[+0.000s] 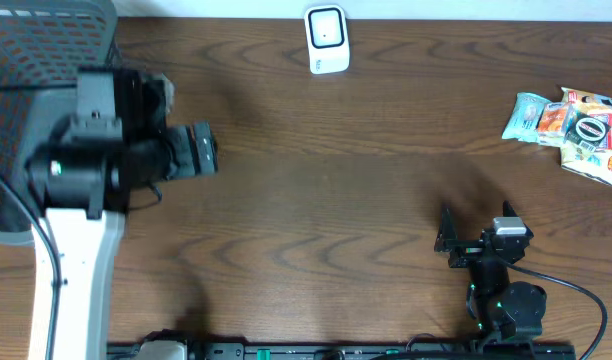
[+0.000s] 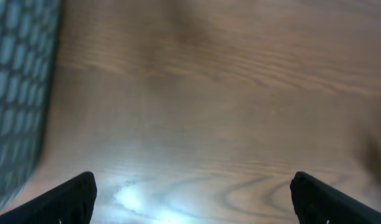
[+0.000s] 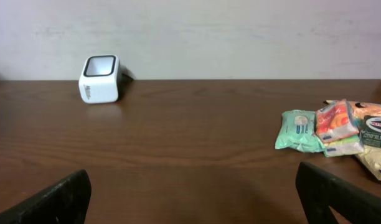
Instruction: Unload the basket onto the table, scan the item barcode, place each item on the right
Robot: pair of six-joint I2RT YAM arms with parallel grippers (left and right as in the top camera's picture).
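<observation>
Both claws are spread wide and hold nothing: left gripper (image 2: 192,186), right gripper (image 3: 193,177). Snack packets (image 1: 569,128) lie piled well right of the scanner (image 1: 326,40). A mesh basket (image 1: 46,40) stands well left of it.

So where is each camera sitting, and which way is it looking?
Overhead: above the table, looking straight down; left arm and right arm show.
Left wrist: on the left hand, facing down at wood beside the basket; fingertips show.
Right wrist: on the right hand, low, facing the far wall; fingertips show.
Shared: overhead and right wrist both show scanner and packets.
</observation>
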